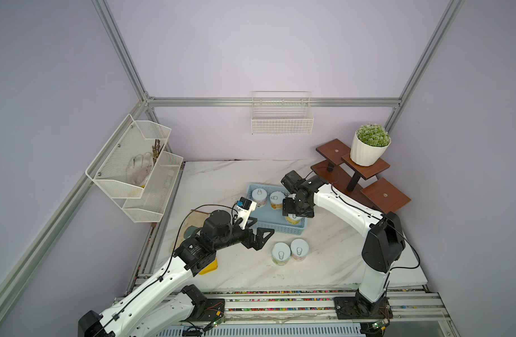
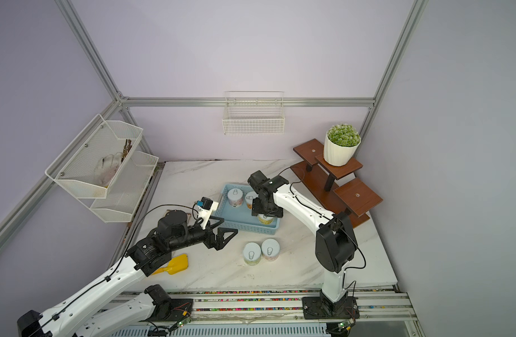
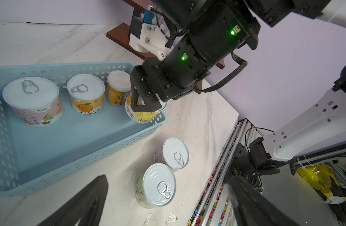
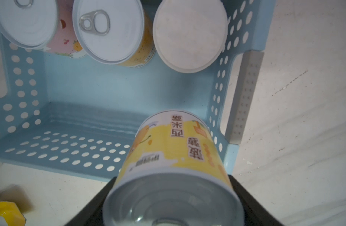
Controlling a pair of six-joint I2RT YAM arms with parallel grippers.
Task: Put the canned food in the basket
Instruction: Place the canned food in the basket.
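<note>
The light blue perforated basket (image 1: 292,231) (image 3: 70,137) sits mid-table. Three cans stand along its far side: a pink one (image 3: 31,97), a yellow one (image 3: 86,95) and a plain-topped one (image 3: 118,88). My right gripper (image 1: 294,214) (image 4: 172,205) is shut on a yellow-labelled can (image 4: 174,156) (image 3: 142,115), holding it tilted over the basket's near right corner. Two more cans (image 1: 281,253) (image 1: 299,249) stand side by side on the marble in front of the basket. My left gripper (image 1: 261,227) (image 3: 168,213) hovers wide open by the basket's near left edge, holding nothing.
A brown stepped wooden stand (image 1: 367,186) with a potted plant (image 1: 369,148) fills the back right corner. White mesh racks (image 1: 134,166) hang on the left wall, a white wire basket (image 1: 281,116) on the back wall. A yellow scoop (image 2: 175,264) lies under the left arm.
</note>
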